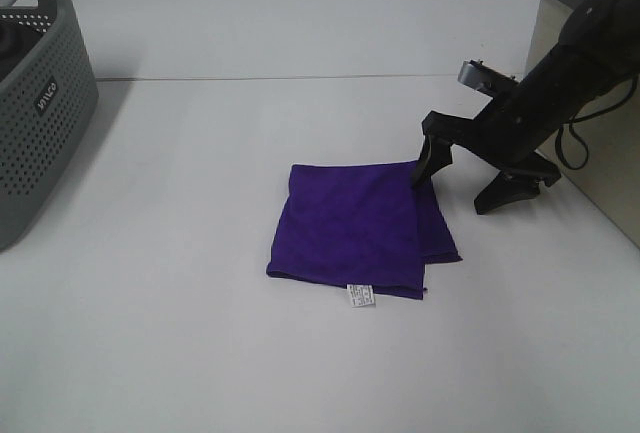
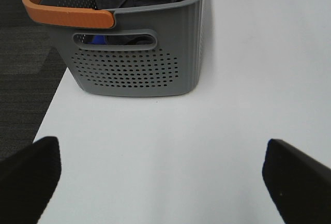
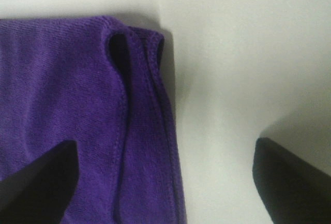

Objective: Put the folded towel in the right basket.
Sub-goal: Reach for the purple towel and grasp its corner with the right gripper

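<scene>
Towel: purple knit cloth (image 1: 360, 233), folded flat, stitched hems stacked in layers along its right edge (image 3: 77, 120)
Tag: small white care label (image 1: 360, 297) on the near hem
Towel lie: mid counter, nearly square, a little wider across than deep, near edge slanting down to the right
Counter: plain matte white (image 1: 200, 353)
Left basket: grey perforated plastic (image 1: 40, 123), orange handle, dark cloth inside
Right basket: pale smooth wall (image 1: 585, 23) at the far right, well apart from the towel
My right claw: spread wide (image 1: 455, 191), one finger at the towel's far right corner, the other over bare counter; contact I cannot tell
My left claw: spread (image 2: 163, 182), over bare counter facing the grey basket
</scene>
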